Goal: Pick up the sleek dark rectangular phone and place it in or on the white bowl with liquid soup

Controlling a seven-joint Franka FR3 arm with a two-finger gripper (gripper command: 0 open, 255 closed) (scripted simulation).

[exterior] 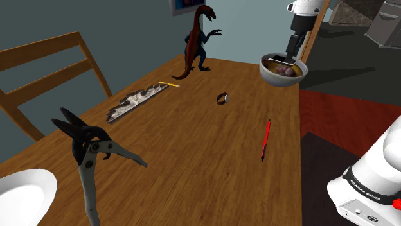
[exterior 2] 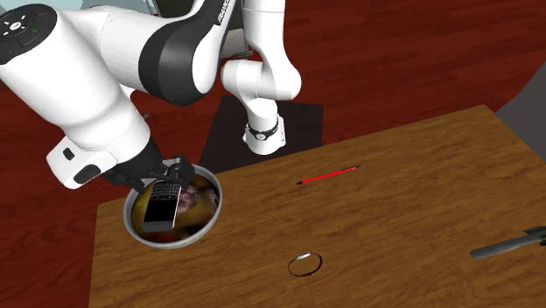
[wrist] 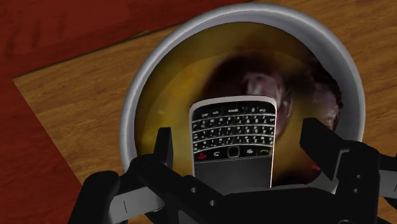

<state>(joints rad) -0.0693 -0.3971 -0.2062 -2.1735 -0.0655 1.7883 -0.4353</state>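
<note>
At the corner of the wooden table (exterior 2: 394,219), a white bowl (wrist: 132,118) of yellow soup. Right above it, the black gripper (wrist: 240,133), wide open, nothing held. Between the fingers (wrist: 163,153), touching neither, the dark phone (exterior 2: 162,208), keys up, tipped over the soup.

The black keypad phone (wrist: 233,143) is face up, tilted, above the soup in the white soup-filled bowl (wrist: 129,121).

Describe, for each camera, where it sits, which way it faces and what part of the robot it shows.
Shoulder view: beside the robot's base, looking across the table toward the bowl; base and hand show.
Second exterior view: high across the table, facing the arm.
Wrist view: on the hand, looking down at the phone.
All share the bowl.
</note>
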